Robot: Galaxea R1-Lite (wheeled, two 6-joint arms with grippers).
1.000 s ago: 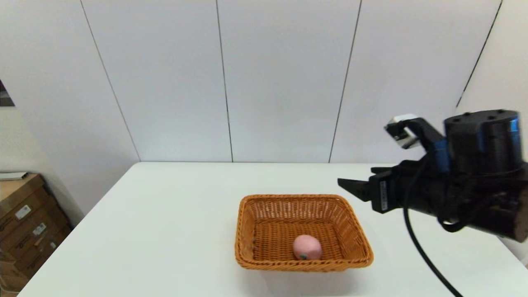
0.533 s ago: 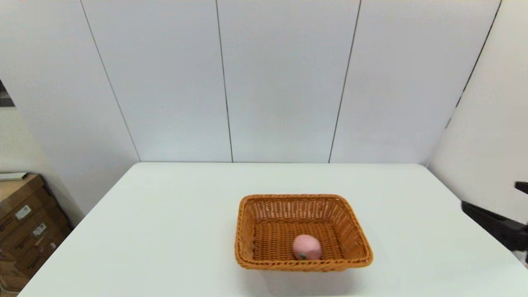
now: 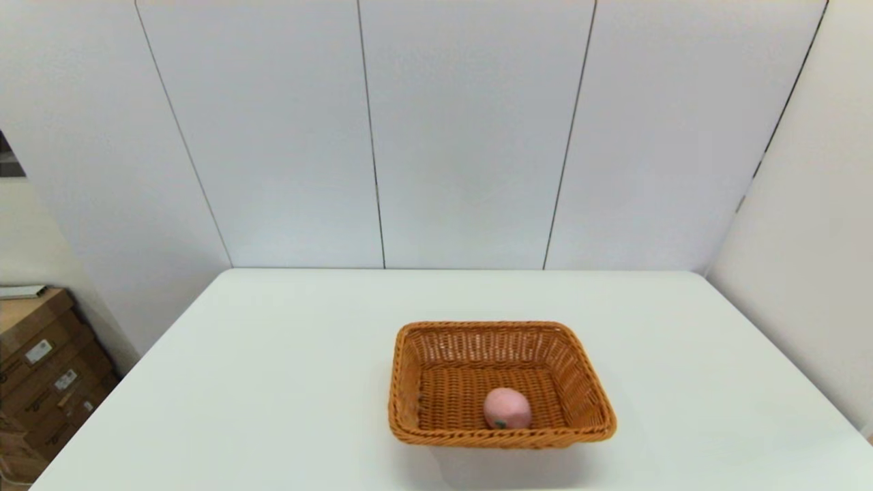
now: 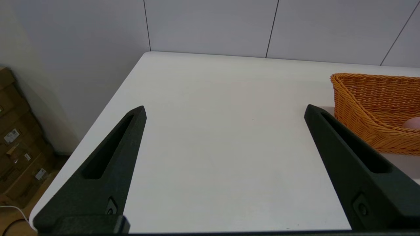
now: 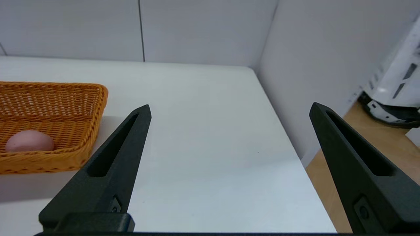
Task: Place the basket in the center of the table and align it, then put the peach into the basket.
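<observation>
Resting near the front wall of the basket (image 3: 501, 382), the peach (image 3: 507, 408) lies where it would settle once let go, its leaf mark facing the robot. The basket sits square to the bench (image 3: 273, 382) edges, slightly right of middle in the head view, so both steps look done to me. Both arms are raised well above the table, outside the head view: the left end effector (image 4: 224, 113) is spread wide and empty beside the basket's left side, the right end effector (image 5: 229, 109) likewise spread and empty off its right side. A second ago the right arm hung beside the basket; it has since pulled back out of sight. Basket and peach have not moved.
</observation>
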